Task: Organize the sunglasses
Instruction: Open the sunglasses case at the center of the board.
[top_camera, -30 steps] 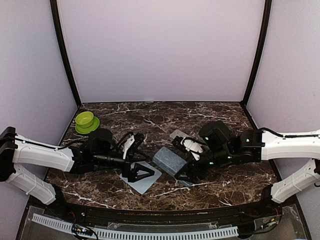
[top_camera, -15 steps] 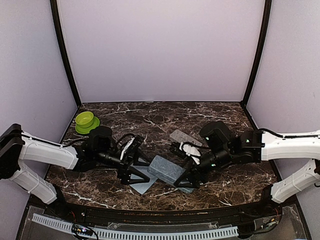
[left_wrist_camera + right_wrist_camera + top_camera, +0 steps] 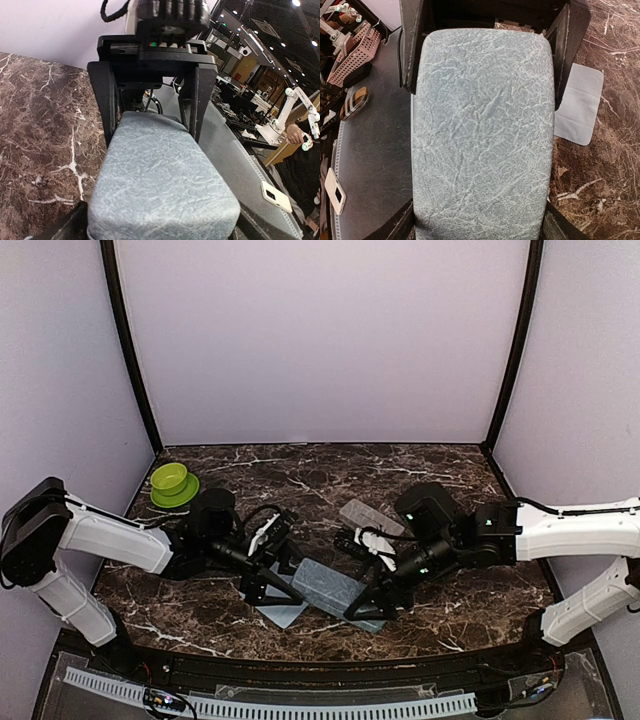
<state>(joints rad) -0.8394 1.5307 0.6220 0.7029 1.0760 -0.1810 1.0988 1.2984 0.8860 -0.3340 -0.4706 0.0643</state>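
Observation:
A closed grey case (image 3: 333, 586) lies low over the table's front middle, spanning between both grippers. My left gripper (image 3: 278, 583) straddles its left end with fingers open around its sides. My right gripper (image 3: 373, 598) is shut on its right end. In the left wrist view the case (image 3: 160, 175) fills the frame, with the right gripper's fingers (image 3: 102, 100) hugging its far end. In the right wrist view the case (image 3: 485, 130) runs to the left gripper's fingers (image 3: 412, 45). The sunglasses are not in view.
A pale blue-grey cloth (image 3: 281, 611) lies under the case's left end and shows in the right wrist view (image 3: 580, 102). A pale oblong thing lies behind the right gripper. A green bowl (image 3: 172, 482) stands at the far left.
The right gripper has carried the case left and towards the front. The left gripper has moved from over the cloth onto the case's left end.

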